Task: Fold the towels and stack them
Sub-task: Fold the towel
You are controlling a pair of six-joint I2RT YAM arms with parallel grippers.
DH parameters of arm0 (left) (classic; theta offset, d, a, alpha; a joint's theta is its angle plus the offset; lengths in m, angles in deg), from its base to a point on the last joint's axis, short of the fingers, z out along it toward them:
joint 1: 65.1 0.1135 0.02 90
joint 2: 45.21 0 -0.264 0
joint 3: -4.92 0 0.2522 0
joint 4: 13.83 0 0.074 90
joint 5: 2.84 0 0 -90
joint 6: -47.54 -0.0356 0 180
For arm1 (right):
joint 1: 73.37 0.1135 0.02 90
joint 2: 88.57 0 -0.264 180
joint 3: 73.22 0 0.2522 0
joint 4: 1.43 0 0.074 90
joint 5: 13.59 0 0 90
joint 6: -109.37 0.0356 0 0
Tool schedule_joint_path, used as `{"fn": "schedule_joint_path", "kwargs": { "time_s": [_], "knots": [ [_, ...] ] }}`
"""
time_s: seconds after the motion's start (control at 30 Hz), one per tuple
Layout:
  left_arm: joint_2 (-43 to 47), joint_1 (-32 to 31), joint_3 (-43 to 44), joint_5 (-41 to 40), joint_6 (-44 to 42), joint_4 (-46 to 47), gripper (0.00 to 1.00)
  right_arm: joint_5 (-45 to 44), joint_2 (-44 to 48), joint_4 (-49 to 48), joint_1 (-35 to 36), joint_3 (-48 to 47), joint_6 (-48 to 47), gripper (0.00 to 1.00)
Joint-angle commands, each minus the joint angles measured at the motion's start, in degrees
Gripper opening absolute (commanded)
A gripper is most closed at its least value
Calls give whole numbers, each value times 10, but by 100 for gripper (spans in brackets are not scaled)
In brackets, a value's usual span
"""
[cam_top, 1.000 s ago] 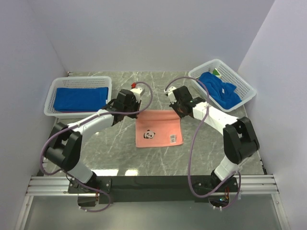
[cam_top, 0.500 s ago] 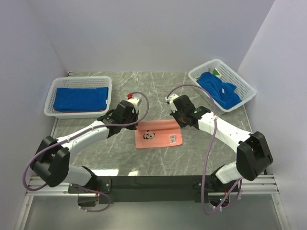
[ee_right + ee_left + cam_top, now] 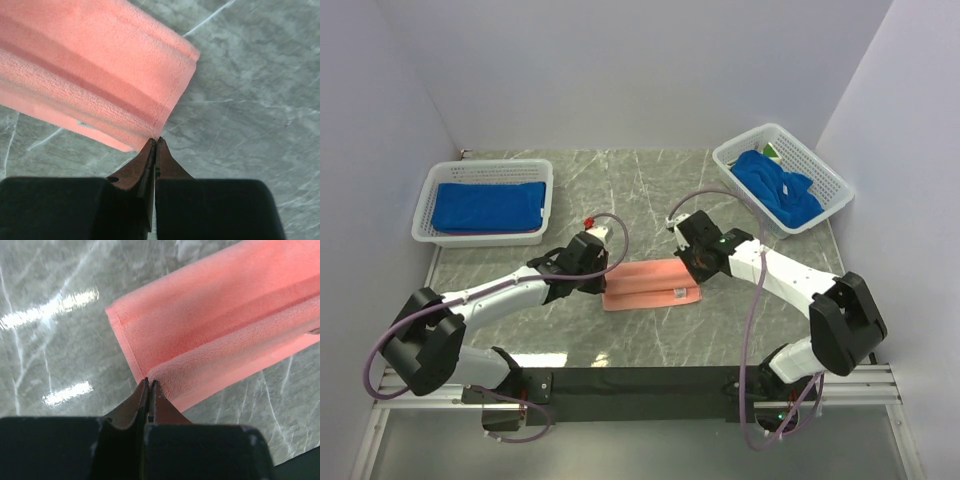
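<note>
The salmon-pink towel (image 3: 650,284) lies on the marble table, folded over into a narrow strip. My left gripper (image 3: 603,275) is shut on the upper layer's left corner (image 3: 160,371), low over the table. My right gripper (image 3: 695,272) is shut on the upper layer's right corner (image 3: 150,127). In both wrist views the jaws are closed, with the towel's edge at their tips. A folded royal blue towel (image 3: 488,205) lies in the left basket. A crumpled blue towel (image 3: 775,185) fills the right basket, with a bit of green and white cloth (image 3: 772,152) behind it.
The white lattice basket on the left (image 3: 485,166) stands at the table's left side. The other basket (image 3: 823,168) is at the back right. Grey marble table (image 3: 650,190) lies between them. White walls enclose the table on three sides.
Both grippers have moved toward the near edge, carrying the pink towel's far edge over. The towel went from a flat square to a folded strip, and the panda motif is now covered.
</note>
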Motion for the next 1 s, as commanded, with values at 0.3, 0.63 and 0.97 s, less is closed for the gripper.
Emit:
{"fn": "schedule_joint_path", "kwargs": {
  "time_s": [0.3,0.63,0.97],
  "knots": [
    [-30,-15,-8,-51,44,-10,7,-32,-89,18,17,-9,2,0],
    [15,-25,-7,-46,56,-31,20,-32,-56,27,26,-11,3,8],
    [125,-36,3,-56,113,-84,75,47,53,51,30,-31,55,49]
  ]
}}
